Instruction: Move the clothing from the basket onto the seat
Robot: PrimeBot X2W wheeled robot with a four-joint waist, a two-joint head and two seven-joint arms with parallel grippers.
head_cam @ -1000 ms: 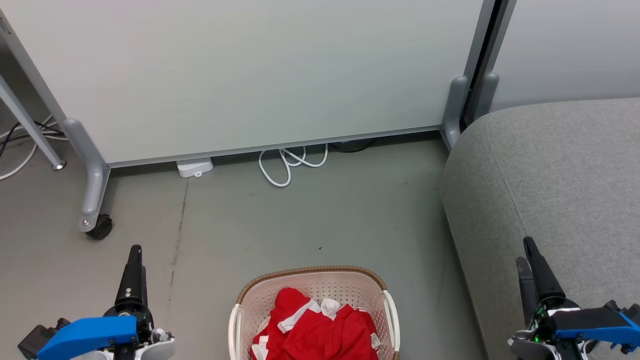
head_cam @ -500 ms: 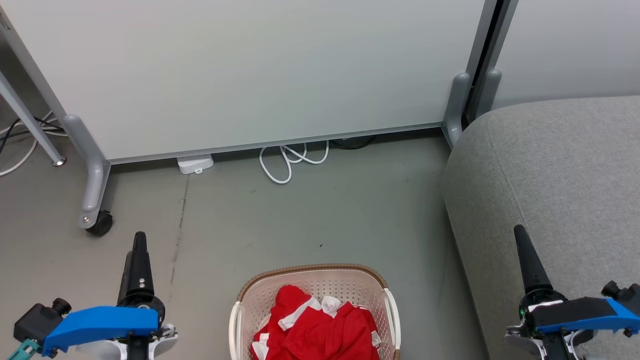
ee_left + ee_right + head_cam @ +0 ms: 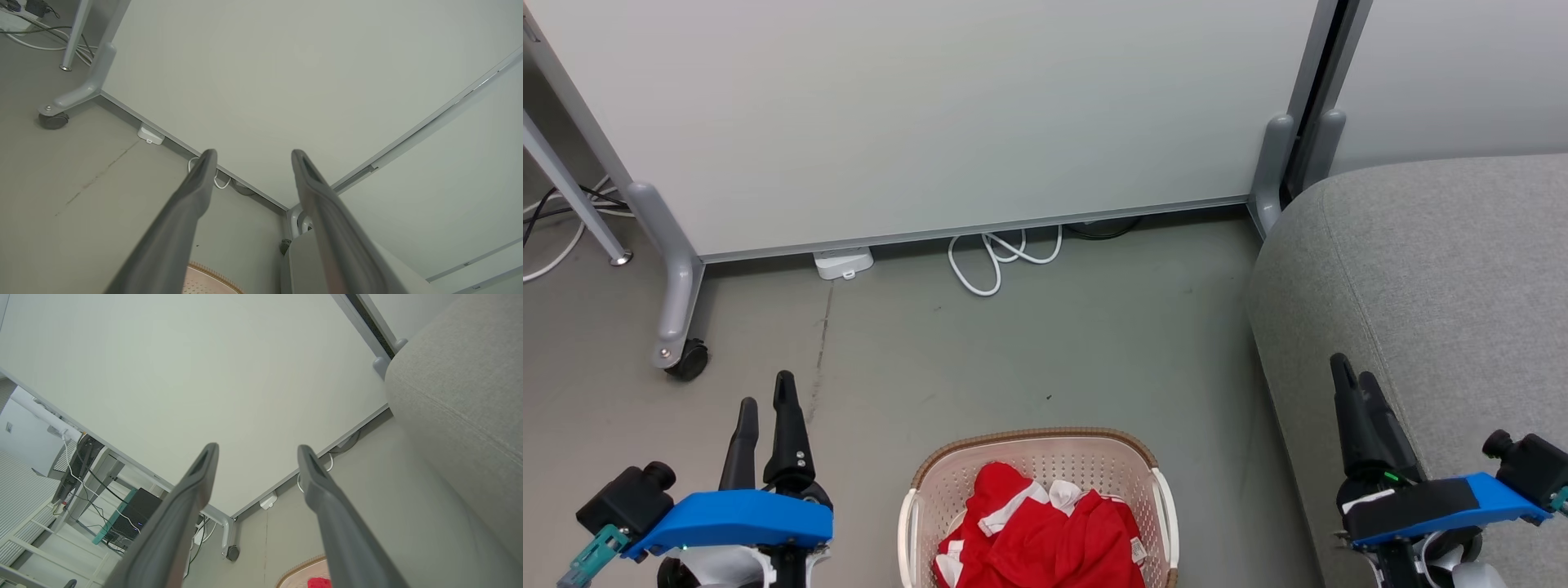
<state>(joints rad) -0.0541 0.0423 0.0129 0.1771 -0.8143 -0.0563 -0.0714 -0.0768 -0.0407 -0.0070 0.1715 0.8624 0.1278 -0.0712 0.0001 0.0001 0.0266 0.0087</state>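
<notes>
Red clothing with white trim lies bunched in the cream basket with a brown rim, on the floor at the bottom centre of the head view. The grey seat fills the right side. My left gripper is open in the air left of the basket, holding nothing. My right gripper is open over the seat's front edge, right of the basket. The left wrist view shows the left gripper with the basket rim below it. The right wrist view shows the right gripper, a bit of clothing and the seat.
A pale partition panel on grey castor legs closes off the back. A white cable and a small white box lie at its foot. A table leg and more cables stand at far left.
Both arms have lifted and rolled: each gripper now shows two fingers side by side, higher in the head view. The left one has shifted right, the right one left. The head view has drifted slightly.
</notes>
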